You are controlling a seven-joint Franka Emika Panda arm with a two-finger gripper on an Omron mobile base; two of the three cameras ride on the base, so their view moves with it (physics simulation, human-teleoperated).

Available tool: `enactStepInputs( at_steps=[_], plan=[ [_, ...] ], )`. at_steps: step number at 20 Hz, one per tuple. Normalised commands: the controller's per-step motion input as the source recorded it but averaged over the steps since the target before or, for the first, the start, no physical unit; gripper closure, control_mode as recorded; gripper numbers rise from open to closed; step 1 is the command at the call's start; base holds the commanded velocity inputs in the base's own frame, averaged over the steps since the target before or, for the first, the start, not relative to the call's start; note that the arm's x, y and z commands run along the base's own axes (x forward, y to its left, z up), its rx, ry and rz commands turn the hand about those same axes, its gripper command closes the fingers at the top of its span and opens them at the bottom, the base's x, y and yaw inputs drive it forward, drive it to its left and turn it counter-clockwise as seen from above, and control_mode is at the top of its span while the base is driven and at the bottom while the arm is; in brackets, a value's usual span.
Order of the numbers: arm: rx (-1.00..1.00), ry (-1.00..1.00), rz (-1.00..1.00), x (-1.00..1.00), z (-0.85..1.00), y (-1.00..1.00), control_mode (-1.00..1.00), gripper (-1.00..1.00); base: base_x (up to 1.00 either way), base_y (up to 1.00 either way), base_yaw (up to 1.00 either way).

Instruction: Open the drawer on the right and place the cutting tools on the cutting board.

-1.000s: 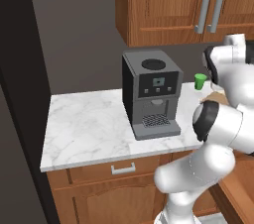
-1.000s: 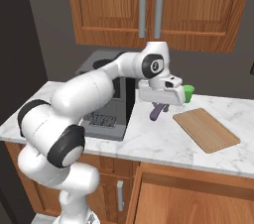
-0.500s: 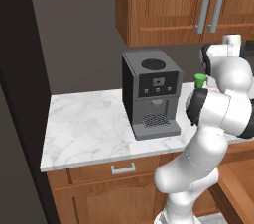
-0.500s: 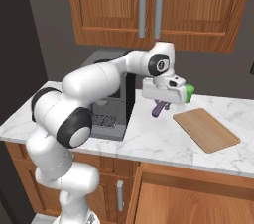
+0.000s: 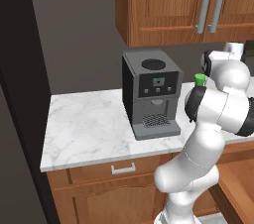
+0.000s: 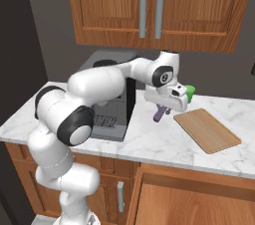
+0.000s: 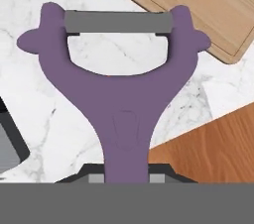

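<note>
The end effector point(image 6: 164, 111) was closed tight on the handle of the purple cutting tool point(image 7: 121, 94), a Y-shaped peeler with a grey blade across its head. In the hand view the tool pointed straight away from the fingers, its head hanging above the white marble table point(image 6: 149, 139) and not touching it. In the right base view the tool point(image 6: 159, 114) hung below the end effector, clear of the table. Just beyond the tool's head and to one side lay the cutting board point(image 7: 198, 5), flat on the table, with a corner nearest the blade. A small green cup point(image 6: 190, 90) stood close behind the end effector. Farther off, on the side away from the board, stood the dark grey coffee machine point(image 5: 149, 94), under the wooden wall cabinets point(image 6: 159, 5).
</note>
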Motion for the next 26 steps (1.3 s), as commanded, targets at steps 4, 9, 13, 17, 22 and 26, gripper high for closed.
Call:
enactStepInputs(
  at_steps=[4,9,13,17,22,26],
  plan=[
    [0.00,-0.15,-0.01,0.34,-0.29,0.00,-1.00,1.00,0.00,0.00,0.00],
    [-0.03,-0.12,-0.06,0.27,-0.20,-0.11,-1.00,1.00,0.00,0.00,0.00],
    [-0.05,-0.05,-0.08,0.31,-0.19,-0.17,-1.00,1.00,0.00,0.00,0.00],
    [-0.05,-0.01,-0.10,0.32,-0.09,-0.24,-1.00,1.00,0.00,0.00,0.00],
    [-0.04,0.00,-0.09,0.39,-0.03,-0.28,-1.00,1.00,0.00,0.00,0.00],
    [-0.01,0.00,-0.08,0.28,-0.05,-0.36,-1.00,1.00,0.00,0.00,0.00]
  ],
)
